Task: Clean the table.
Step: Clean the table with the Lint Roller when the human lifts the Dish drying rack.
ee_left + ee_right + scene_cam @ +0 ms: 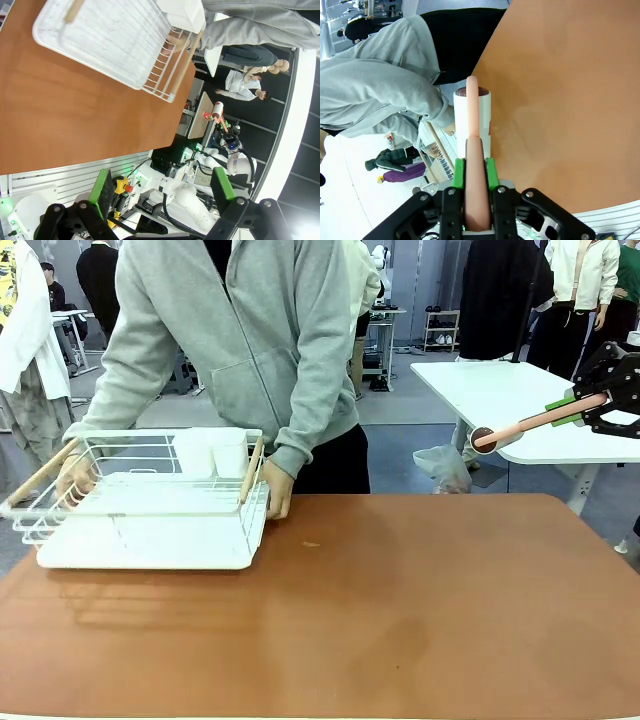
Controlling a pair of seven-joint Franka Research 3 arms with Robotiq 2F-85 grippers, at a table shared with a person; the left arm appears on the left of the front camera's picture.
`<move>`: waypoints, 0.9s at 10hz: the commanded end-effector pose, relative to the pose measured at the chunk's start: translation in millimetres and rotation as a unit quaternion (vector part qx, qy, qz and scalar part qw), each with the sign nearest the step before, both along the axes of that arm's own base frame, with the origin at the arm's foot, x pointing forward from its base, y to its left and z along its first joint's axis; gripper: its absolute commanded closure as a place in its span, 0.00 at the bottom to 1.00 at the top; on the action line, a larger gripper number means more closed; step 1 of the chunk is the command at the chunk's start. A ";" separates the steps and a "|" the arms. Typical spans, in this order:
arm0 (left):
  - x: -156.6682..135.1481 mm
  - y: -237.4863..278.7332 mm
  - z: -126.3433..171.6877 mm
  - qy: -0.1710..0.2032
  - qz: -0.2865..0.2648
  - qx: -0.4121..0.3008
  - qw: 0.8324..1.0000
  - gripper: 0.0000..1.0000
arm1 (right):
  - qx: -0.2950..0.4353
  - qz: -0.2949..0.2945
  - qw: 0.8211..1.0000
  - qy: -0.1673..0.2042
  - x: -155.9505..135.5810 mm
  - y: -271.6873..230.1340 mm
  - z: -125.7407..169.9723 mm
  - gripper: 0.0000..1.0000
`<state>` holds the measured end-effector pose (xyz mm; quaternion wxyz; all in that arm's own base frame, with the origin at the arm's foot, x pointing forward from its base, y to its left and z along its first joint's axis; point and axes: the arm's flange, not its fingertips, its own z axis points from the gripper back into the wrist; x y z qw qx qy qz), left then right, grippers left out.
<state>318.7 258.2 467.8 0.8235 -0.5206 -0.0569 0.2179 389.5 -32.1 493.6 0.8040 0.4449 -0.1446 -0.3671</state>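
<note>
- The table (420,620) is reddish-brown, matte and pale-edged with rounded corners, and spreads from the near side across to the person (250,340).
- At its far left corner the person's hands hold a white wire dish rack (150,510), which contains two white cups (212,452).
- The right gripper (475,170) pinches a lint roller (472,115) by its pink handle, raised by the far right corner.
- The left gripper (162,187) is spread and empty.

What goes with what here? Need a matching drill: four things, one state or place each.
Things:
1. dish rack
2. lint roller
3. left gripper
4. table

States:
A. open, nothing between its fingers
B. reddish-brown top
C. clamped in the right gripper, raised off the tabletop
D. white, held by the person's hands at the far left

Pairs: 1-D, 2-C, 3-A, 4-B
</note>
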 end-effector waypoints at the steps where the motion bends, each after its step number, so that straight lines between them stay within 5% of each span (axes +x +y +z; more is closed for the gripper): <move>1: -2.8 1.6 0.5 -0.005 -0.003 -0.001 1.000 0.00 | 0.000 0.000 1.000 -0.001 0.1 0.8 0.4 1.00; 9: -2.8 1.6 0.5 -0.005 -0.003 -0.001 1.000 0.00 | 0.000 0.000 1.000 -0.001 0.1 0.8 0.4 1.00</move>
